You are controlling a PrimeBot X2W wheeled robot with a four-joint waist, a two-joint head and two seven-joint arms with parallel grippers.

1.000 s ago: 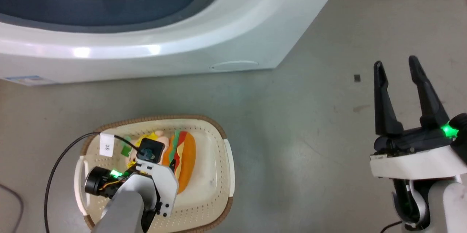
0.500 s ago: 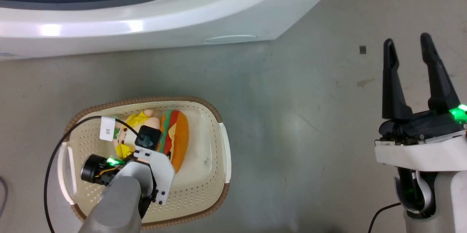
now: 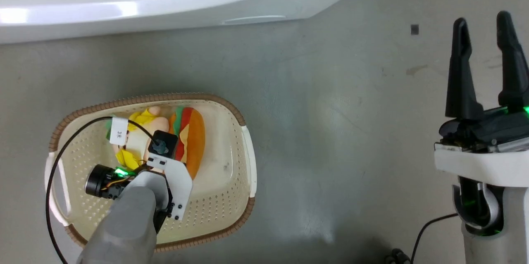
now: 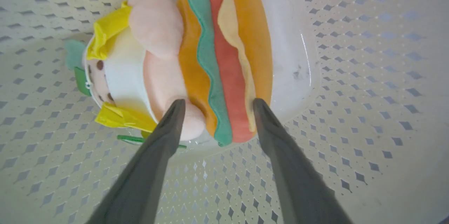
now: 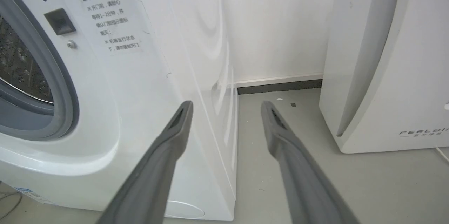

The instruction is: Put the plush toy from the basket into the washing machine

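Closest in, the left gripper (image 4: 218, 100) is down inside the basket (image 3: 225, 198), its two dark fingers spread apart with the near end of the plush toy (image 4: 210, 59) between their tips; whether they actually touch the fabric I cannot tell. The toy lies on the basket's perforated bottom, the peach-pink figure with its yellow bits on one side and the orange, red and green hamburger on the other, toward the basket's middle. A black cable (image 3: 51, 181) loops from the left wrist over the brown woven rim. The basket sits on the grey floor (image 3: 330, 132), near the front of the washing machine (image 3: 165, 3). Off to the robot's right, well apart from the basket, the right gripper (image 3: 481, 17) hangs above bare floor, fingers parted and holding nothing. Further on, its wrist view shows the washer's grey-gasketed opening and a notice sticker (image 5: 108, 20), then a white appliance (image 5: 386, 76) beside it and the white wall (image 5: 280, 24) behind.
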